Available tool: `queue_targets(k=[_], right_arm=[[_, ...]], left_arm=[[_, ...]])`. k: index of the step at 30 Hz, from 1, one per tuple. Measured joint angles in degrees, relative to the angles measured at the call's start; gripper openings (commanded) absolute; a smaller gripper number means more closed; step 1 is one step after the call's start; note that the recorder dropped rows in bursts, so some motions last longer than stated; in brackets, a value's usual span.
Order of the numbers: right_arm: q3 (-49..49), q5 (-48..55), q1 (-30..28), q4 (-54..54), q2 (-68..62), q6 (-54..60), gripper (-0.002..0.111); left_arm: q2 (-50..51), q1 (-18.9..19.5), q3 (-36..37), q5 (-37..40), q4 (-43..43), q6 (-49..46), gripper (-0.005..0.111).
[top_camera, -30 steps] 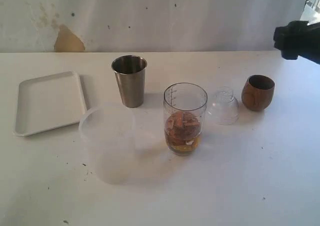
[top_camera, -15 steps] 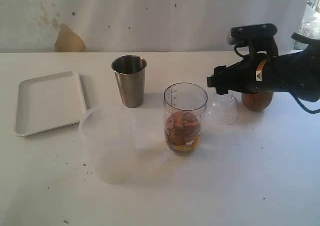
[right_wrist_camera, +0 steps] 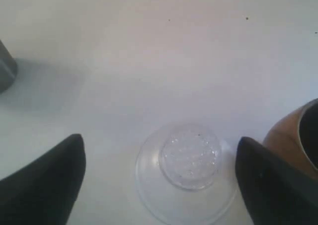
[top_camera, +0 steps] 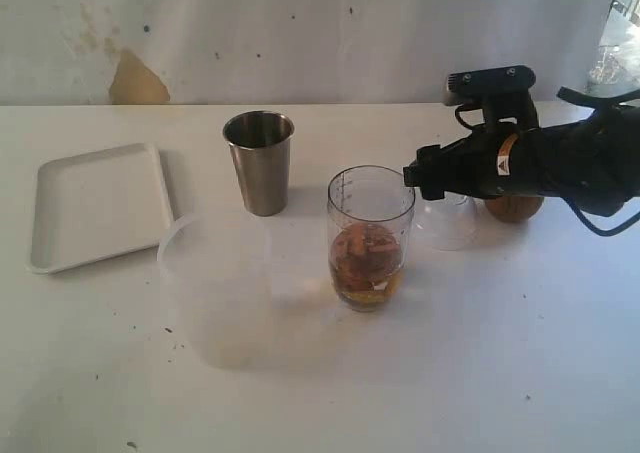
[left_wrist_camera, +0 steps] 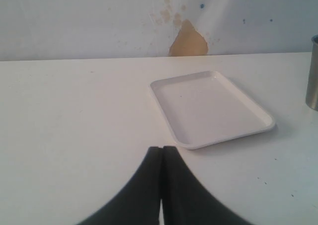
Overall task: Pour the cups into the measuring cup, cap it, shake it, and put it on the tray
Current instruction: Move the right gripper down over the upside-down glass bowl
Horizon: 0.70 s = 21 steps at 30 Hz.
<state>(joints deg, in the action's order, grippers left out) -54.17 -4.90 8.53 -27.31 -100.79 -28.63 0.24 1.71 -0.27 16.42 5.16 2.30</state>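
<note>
Right gripper [right_wrist_camera: 159, 140] hung wide open and empty over the clear domed lid [right_wrist_camera: 188, 173], which sat just beside the brown wooden cup [right_wrist_camera: 284, 141].

The scene is softly, evenly lit; faint shadows are cast on the table [top_camera: 500, 373]; the right wrist view is blurred.

looks like a bare robot test bench: speckled white table [top_camera: 480, 373], stained white wall [top_camera: 350, 43] with a tan patch [top_camera: 137, 83], black robot arm [top_camera: 570, 163].
</note>
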Motion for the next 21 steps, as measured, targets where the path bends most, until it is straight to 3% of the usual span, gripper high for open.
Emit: queue_targets(k=[12, 21], right_arm=[[-1.1, 4.9, 0.0, -0.5, 7.9, 0.0, 0.076], [-1.2, 9.8, -1.5, -0.5, 4.0, -5.8, 0.076]], left_arm=[[0.0, 0.0, 0.0, 0.0, 0.0, 0.0, 0.0], [0.0, 0.0, 0.0, 0.0, 0.0, 0.0, 0.0]])
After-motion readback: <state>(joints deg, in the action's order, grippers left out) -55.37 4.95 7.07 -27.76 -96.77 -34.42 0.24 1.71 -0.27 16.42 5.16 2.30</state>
